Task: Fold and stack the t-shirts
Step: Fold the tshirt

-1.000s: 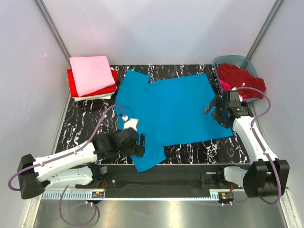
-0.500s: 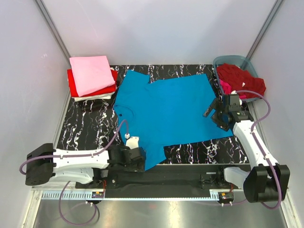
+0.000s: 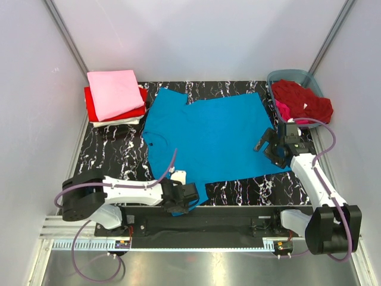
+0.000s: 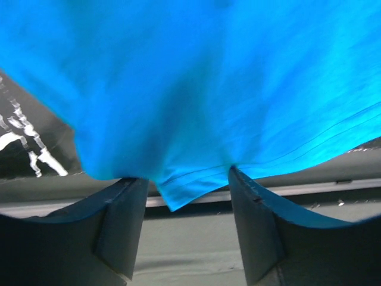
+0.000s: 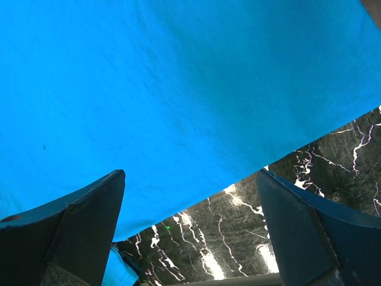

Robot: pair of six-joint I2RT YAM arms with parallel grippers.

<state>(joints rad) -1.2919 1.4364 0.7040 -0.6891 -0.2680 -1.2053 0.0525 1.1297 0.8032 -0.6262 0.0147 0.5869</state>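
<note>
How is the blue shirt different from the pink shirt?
The turquoise t-shirt lies spread open; the pink t-shirt is folded into a neat rectangle. The turquoise t-shirt sits straight on the table, while the pink t-shirt tops a stack, on a red t-shirt. The turquoise t-shirt covers far more space than the pink t-shirt. Both are plain, one-colour cloth.

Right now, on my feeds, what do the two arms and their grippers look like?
Both the left arm and the right arm have white link shells with black joint housings and black bases. A purple cable loops along each. The left gripper and right gripper are black, with dark, wedge-shaped fingers.
</note>
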